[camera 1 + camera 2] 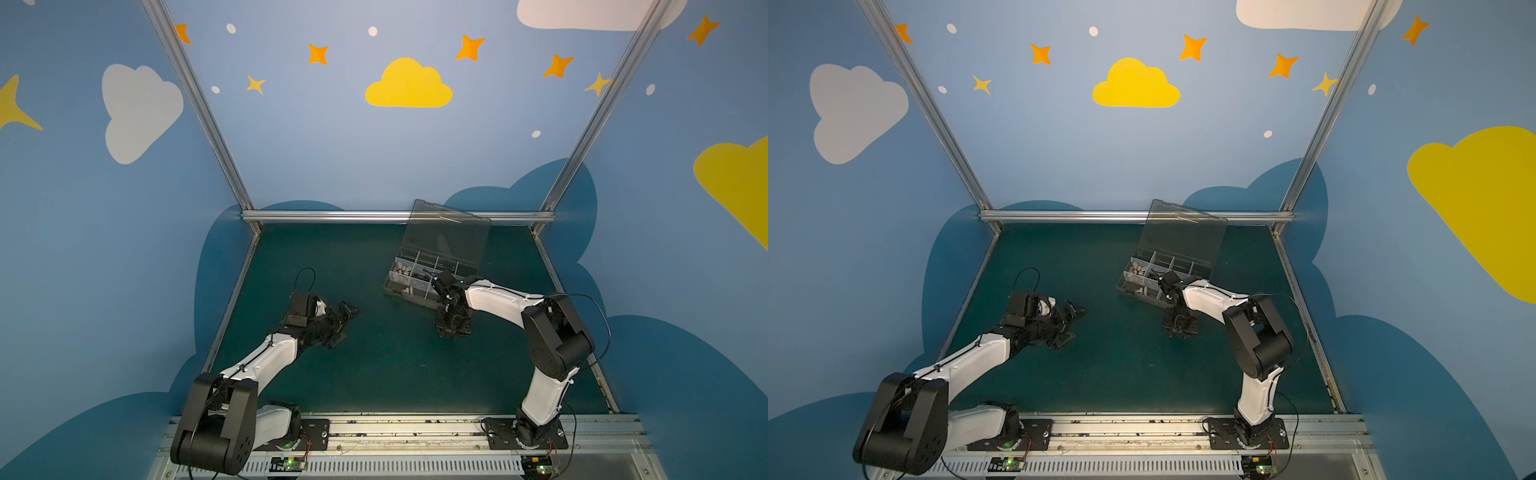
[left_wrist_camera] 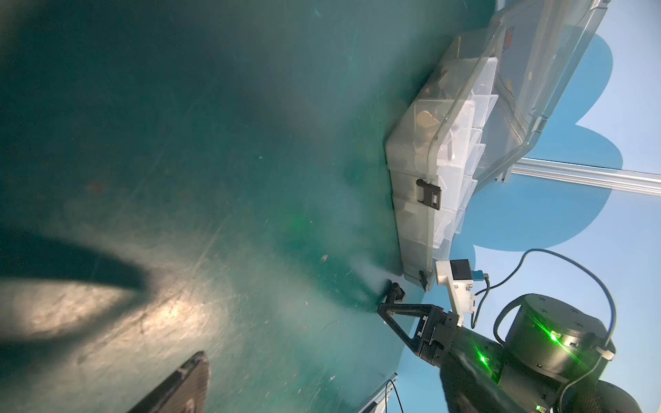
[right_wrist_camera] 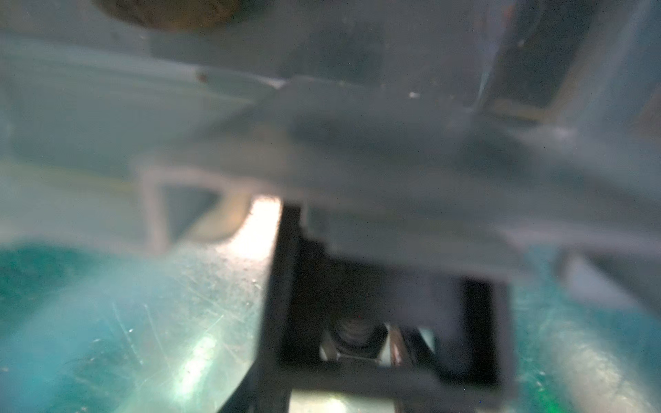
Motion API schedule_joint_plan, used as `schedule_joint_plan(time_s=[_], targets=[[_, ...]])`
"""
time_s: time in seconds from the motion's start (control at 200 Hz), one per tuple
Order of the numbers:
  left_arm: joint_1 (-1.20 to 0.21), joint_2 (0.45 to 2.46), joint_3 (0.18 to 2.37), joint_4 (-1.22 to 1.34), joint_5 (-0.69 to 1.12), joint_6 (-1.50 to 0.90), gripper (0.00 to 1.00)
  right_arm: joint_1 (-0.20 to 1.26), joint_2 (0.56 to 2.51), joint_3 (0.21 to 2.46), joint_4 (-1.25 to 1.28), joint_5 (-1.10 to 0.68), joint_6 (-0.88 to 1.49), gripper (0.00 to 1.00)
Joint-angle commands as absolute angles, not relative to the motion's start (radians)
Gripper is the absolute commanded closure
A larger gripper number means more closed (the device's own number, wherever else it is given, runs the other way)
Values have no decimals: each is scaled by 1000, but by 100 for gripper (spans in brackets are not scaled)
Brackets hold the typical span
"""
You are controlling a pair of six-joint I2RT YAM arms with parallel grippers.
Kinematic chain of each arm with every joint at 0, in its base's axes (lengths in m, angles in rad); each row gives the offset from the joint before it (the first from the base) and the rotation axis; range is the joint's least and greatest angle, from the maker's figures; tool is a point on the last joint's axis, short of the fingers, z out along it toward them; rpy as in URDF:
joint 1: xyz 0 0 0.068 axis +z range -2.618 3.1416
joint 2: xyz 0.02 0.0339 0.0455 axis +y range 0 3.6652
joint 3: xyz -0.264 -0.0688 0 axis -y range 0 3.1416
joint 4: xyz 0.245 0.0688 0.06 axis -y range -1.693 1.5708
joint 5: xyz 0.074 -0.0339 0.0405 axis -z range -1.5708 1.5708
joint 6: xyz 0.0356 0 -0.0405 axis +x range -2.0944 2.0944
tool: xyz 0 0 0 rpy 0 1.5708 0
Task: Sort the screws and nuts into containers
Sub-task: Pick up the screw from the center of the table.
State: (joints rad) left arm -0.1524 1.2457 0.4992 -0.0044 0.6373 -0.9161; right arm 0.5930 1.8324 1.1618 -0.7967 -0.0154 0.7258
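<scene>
The right gripper (image 1: 452,330) is pointing down at the green mat (image 1: 374,374) just in front of the organizer box (image 1: 397,291). Its jaws are standing partly apart around one short black screw (image 2: 396,290) that is touching the surface. Whether the pads are pressing on it cannot be told. The blurred right wrist view is showing that same threaded screw (image 3: 357,334) between the dark fingers.

The left gripper (image 1: 345,324) is hovering low over the mat, well apart from the box, its jaws spread wide and holding nothing.

There is one box, and its single clear lid (image 1: 451,237) is standing open, leaning back toward the aluminium rail (image 1: 332,216). Four compartments are showing in the far row, while the right arm (image 1: 494,297) is hiding part of the near row. Silver pieces (image 1: 402,268) are lying in the far end compartment and black pieces (image 1: 422,276) in the one beside it. All of them are too small to count. Two black latches (image 2: 428,193) are sitting on the box's front wall.

Blue walls (image 1: 332,145) painted with clouds and stars are enclosing the table on three sides.
</scene>
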Motion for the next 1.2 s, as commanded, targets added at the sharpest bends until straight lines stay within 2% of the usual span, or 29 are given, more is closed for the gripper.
schedule_joint_plan(time_s=[0.0, 0.38, 0.711, 0.936, 1.196], targets=[[-152, 1230, 506, -14, 627, -904, 0, 595, 1865, 1173, -806, 5, 720, 62], [-152, 1239, 512, -11, 628, -904, 0, 594, 1875, 1175, -810, 14, 708, 71], [-152, 1243, 512, -9, 630, -905, 0, 593, 1871, 1173, -810, 15, 673, 85], [-153, 1242, 512, -12, 629, -904, 0, 595, 1805, 1173, -792, 16, 568, 95], [-152, 1237, 512, -18, 627, -904, 0, 588, 1686, 1231, -855, -21, 404, 98]])
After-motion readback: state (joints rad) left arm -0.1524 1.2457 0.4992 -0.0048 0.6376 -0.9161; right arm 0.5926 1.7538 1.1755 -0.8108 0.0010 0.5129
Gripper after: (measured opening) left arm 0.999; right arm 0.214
